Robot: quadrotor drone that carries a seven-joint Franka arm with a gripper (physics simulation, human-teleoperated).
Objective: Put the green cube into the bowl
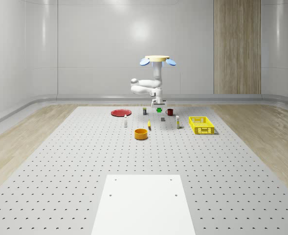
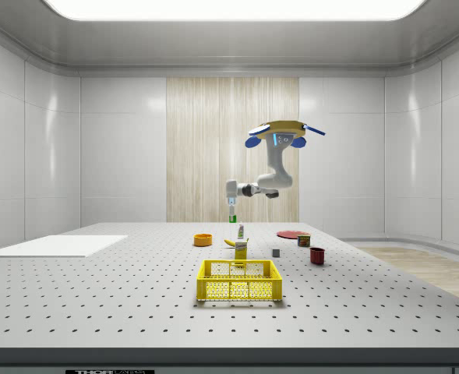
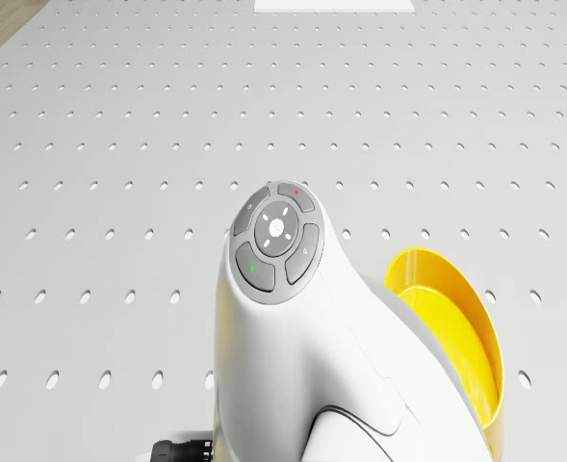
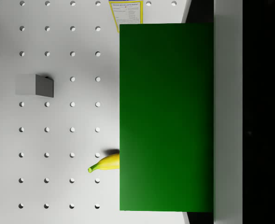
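The green cube [image 1: 159, 109] hangs a little above the perforated table, and my gripper [image 1: 159, 106] is shut on it. In the side view the cube [image 2: 232, 219] sits under the gripper [image 2: 231, 210], clear of the table top. The drone [image 1: 157, 59] hovers over the far middle of the table, with the arm folded down below it. The orange bowl [image 1: 141, 133] stands on the table nearer the camera and slightly to the whole-scene view's left of the cube. In the wrist view the cube [image 4: 165, 116] lies against one grey finger [image 4: 228, 112]. The bowl [image 3: 447, 337] also shows beside the white arm [image 3: 302, 337].
Under and around the cube are a banana [image 1: 149, 124], a grey block [image 1: 162, 119], a red mug [image 1: 170, 112], a small box [image 1: 144, 111] and two small bottles [image 1: 125, 122]. A red plate [image 1: 120, 112] lies at the back left. A yellow basket [image 1: 201, 125] stands at the right.
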